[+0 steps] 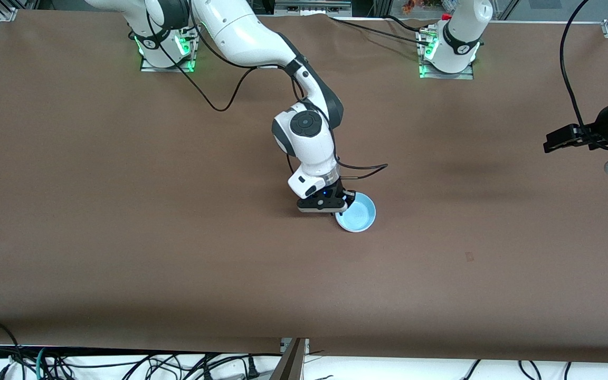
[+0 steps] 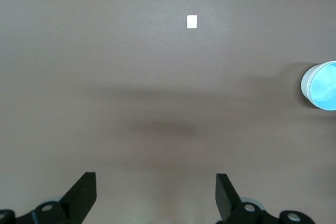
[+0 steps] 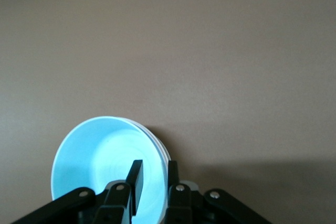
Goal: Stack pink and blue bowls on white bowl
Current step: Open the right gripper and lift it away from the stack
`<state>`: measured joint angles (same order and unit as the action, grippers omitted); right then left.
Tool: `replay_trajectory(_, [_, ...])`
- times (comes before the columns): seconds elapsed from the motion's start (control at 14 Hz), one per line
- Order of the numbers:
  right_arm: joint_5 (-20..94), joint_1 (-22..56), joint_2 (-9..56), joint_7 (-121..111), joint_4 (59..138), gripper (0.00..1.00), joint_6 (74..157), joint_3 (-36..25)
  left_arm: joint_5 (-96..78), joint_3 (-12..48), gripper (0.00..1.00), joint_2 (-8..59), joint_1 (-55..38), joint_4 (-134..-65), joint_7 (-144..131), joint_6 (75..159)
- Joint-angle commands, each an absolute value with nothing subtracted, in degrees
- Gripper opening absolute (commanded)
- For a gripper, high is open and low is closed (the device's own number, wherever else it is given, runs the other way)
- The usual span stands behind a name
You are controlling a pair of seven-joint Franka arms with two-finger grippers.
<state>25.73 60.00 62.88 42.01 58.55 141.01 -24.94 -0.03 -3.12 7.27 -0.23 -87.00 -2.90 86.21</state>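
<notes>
Blue bowl sits on top of a stack in the middle of the brown table. The right gripper is low at the bowl's rim, one finger inside and one outside, jaws a little apart around the rim. The left gripper waits over bare table toward the left arm's end, jaws wide and holding nothing.
</notes>
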Motion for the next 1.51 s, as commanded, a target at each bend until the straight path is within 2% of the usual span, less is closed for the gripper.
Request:
replay_trajectory(0.0, [25.0,58.7,62.7,41.8,55.6,0.24,136.9,-25.0,-1.0,-3.2,1.0,8.1,0.0,-85.1,-2.5,84.6])
replay_trajectory(0.29, [25.6,53.0,55.7,35.6,51.5,0.24,119.8,-25.0,-1.0,-3.2,1.0,8.1,0.0,-85.1,-2.5,84.6])
replay_trajectory(0.93, [26.1,33.0,34.5,12.4,51.6,0.25,85.9,-23.6,-1.0,-3.2,1.0,8.1,0.0,-85.1,-2.5,84.6])
replay_trajectory(1.15, [25.2,28.7,31.2,7.0,51.7,0.32,78.5,-24.5,-1.0,-3.2,1.0,8.1,0.0,-85.1,-2.5,84.6])
replay_trajectory(1.43, [19.2,28.6,26.3,1.7,52.7,0.4,69.5,-28.4,-1.0,-3.2,1.0,8.1,0.0,-85.1,-2.5,84.6])
